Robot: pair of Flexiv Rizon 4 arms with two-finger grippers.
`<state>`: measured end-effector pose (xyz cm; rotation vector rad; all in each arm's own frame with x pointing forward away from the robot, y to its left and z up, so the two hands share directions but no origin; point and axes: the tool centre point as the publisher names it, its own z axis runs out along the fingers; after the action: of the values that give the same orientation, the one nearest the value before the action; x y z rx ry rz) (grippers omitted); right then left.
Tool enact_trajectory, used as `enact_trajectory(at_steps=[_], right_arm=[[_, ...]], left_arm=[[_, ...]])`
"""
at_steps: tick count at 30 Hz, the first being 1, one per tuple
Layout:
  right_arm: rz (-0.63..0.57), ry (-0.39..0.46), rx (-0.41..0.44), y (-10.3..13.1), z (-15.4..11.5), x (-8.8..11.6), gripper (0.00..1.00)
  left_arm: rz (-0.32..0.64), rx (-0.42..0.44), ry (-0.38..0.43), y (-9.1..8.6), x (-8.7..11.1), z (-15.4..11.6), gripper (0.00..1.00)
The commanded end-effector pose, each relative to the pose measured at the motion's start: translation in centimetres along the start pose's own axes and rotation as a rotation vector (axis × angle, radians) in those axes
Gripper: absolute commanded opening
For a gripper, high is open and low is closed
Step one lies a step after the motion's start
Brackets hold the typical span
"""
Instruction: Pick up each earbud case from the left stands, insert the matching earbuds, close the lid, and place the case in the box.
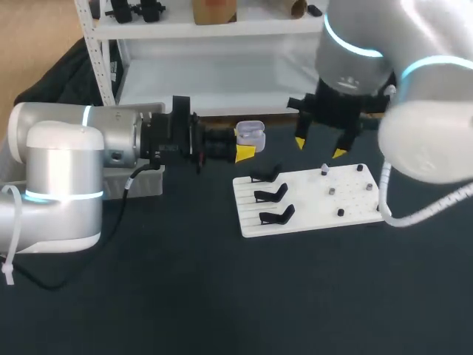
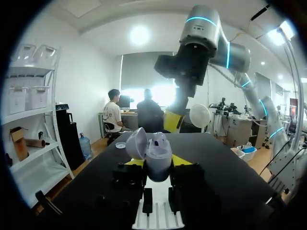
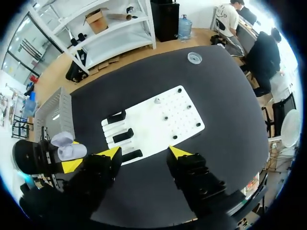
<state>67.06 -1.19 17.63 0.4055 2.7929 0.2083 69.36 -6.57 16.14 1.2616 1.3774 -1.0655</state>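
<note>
A pale earbud case with its lid up is held level above the table, and my left gripper is shut on it from two sides. The left wrist view shows the case between the yellow tips, lid tilted back. My right gripper hangs open and empty above the white board, just right of the case. On the board's left side stand three empty black stands. One small earbud sits on a peg on its right side. In the right wrist view the open gripper is over the board.
A grey box stands on the table's left side, behind my left arm, and shows partly in the head view as the box. A small round disc lies on the dark tabletop beyond the board.
</note>
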Motion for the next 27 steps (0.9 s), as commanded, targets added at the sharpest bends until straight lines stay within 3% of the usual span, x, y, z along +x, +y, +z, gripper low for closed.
enact_trajectory(at_steps=[1,17,19,22,27], right_arm=[[-0.016,0.004,-0.032,-0.1,2.8,-0.6,1.0],[-0.016,0.004,-0.032,-0.1,2.8,-0.6,1.0],[0.032,0.033,-0.059,-0.2,4.2,-0.6,1.0],[0.079,0.009,-0.065,-0.6,5.9,-1.3,1.0],[0.076,-0.061,0.006,-1.0,8.0,-2.9,1.0]], left_arm=[[0.001,-0.004,-0.001,-0.1,0.0,0.0,0.0],[0.001,-0.004,-0.001,-0.1,0.0,0.0,0.0],[0.001,-0.004,-0.001,-0.1,0.0,0.0,0.0],[0.001,-0.004,-0.001,-0.1,0.0,0.0,0.0],[0.001,-0.004,-0.001,-0.1,0.0,0.0,0.0]])
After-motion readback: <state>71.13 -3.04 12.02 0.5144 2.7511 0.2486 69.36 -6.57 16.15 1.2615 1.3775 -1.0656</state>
